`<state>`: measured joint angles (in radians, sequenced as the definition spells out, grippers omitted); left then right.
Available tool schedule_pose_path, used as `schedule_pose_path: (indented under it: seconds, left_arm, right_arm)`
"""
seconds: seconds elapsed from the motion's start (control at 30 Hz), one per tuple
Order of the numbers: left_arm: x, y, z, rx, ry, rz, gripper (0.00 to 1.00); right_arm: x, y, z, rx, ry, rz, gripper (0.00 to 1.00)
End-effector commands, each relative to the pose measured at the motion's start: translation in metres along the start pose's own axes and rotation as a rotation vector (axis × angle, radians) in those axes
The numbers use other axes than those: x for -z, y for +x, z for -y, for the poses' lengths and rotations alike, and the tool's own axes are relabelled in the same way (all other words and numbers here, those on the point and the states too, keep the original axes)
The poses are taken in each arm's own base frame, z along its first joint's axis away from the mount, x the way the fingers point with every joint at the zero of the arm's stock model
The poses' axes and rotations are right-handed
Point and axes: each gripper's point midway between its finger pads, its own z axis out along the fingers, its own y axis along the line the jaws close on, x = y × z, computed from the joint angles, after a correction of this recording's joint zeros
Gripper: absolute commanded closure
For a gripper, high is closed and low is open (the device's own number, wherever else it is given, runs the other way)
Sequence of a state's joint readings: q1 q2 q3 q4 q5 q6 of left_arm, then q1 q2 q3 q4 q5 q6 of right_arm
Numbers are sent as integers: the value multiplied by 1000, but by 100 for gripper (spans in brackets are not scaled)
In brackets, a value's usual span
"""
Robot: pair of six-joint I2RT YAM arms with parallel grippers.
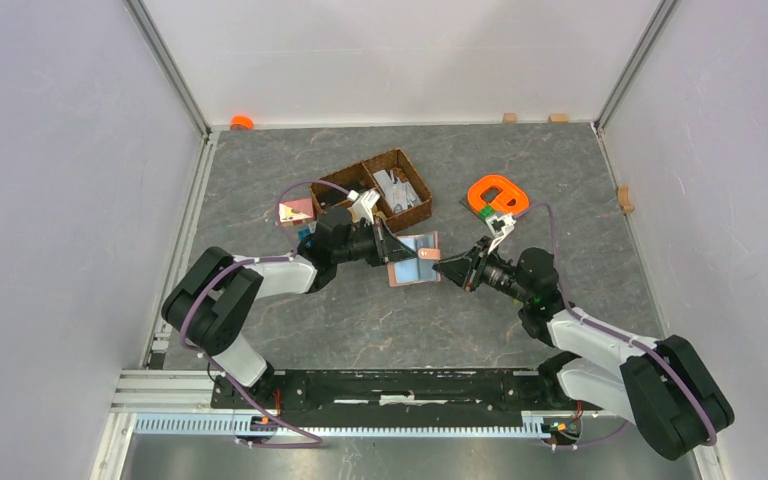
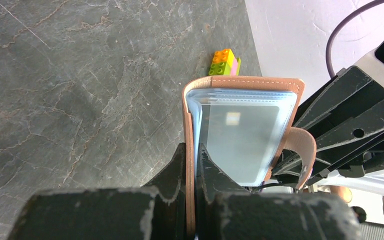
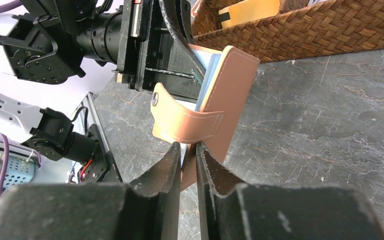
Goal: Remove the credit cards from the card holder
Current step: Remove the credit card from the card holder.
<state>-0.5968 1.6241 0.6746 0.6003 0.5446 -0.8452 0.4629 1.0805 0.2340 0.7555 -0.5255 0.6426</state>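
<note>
The tan card holder [image 1: 415, 260] hangs open above the table centre, between both arms. My left gripper [image 1: 392, 250] is shut on one tan cover; in the left wrist view its fingers [image 2: 192, 155] pinch that cover's edge [image 2: 188, 125]. Clear sleeves fan out beside it, and a pale grey-blue credit card [image 2: 240, 145] shows inside the front sleeve. My right gripper [image 1: 443, 268] meets the holder from the right. Its jaws [image 3: 187, 150] are pressed onto the lower edge of the other cover [image 3: 235, 90], just under the curled snap tab [image 3: 180, 120]. A blue sliver shows there too.
A dark wicker basket [image 1: 385, 190] with papers sits just behind the holder, its wall [image 3: 305, 30] close in the right wrist view. An orange piece [image 1: 498, 195] lies behind the right gripper, a pink-and-white square [image 1: 295, 210] behind the left arm. Toy bricks [image 2: 225, 62] lie near the wall.
</note>
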Motion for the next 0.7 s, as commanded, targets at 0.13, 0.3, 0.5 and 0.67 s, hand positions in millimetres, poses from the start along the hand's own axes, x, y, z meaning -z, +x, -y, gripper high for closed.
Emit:
schedule_pose_path:
  seconds: [0.13,0.3,0.5,0.67]
  left_arm:
    - [-1,-22,29,-70,88,52,98]
    - [0,-23,32,-71,98,53,98]
    - [0,-22,32,-71,98,51,98]
    - [0,-22,28,-73,73,52,98]
  right_arm:
    - [-6,-13,-13,27,-66,27,83]
    - [-9,-9,-4,22,-21,6,94]
    - [-10,-6,6,22,27,-13,85]
    - [-11,-4,8,18,30,-21,70]
